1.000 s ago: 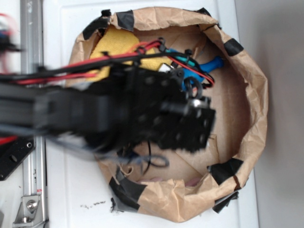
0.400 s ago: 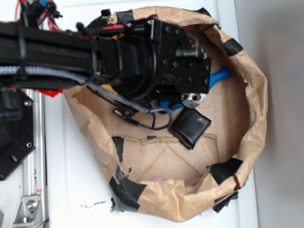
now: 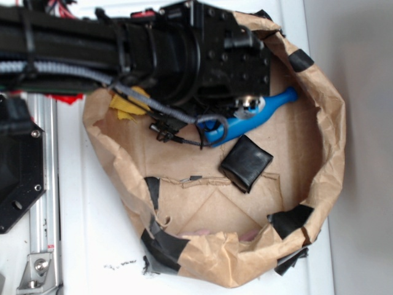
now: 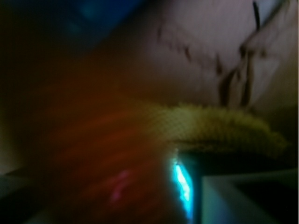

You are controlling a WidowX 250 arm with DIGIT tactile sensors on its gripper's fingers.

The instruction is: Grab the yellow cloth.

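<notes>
Yellow cloth (image 3: 127, 108) shows in your exterior view only as a small mustard scrap at the upper left of the brown paper nest (image 3: 325, 123), poking out from under the black arm (image 3: 92, 49); the rest of it lies hidden beneath the arm and wrist. Your wrist view gives what the exterior cannot: a fuzzy yellow edge of the cloth (image 4: 219, 128) close in front of the lens, running across the middle of the frame, with creased brown paper (image 4: 196, 51) behind it. That view is dark and heavily blurred, with a reddish smear on the left and a thin bright cyan streak low in the centre that you cannot identify.

The exterior view shows you the blue bottle (image 3: 249, 118), lying tilted just below the wrist, its neck pointing to the upper right, and a black folded pad (image 3: 245, 162) just beside and below it on the cardboard floor.

The arm reaches in from the left across the top of the nest, its wrist block over the upper middle, with a grey braided cable (image 3: 153, 104) looping beneath it. The gripper's fingers are hidden under the wrist body in one view and lost in blur in the other, so you cannot tell whether the jaws are parted or clenched.

No readable writing appears anywhere.
</notes>
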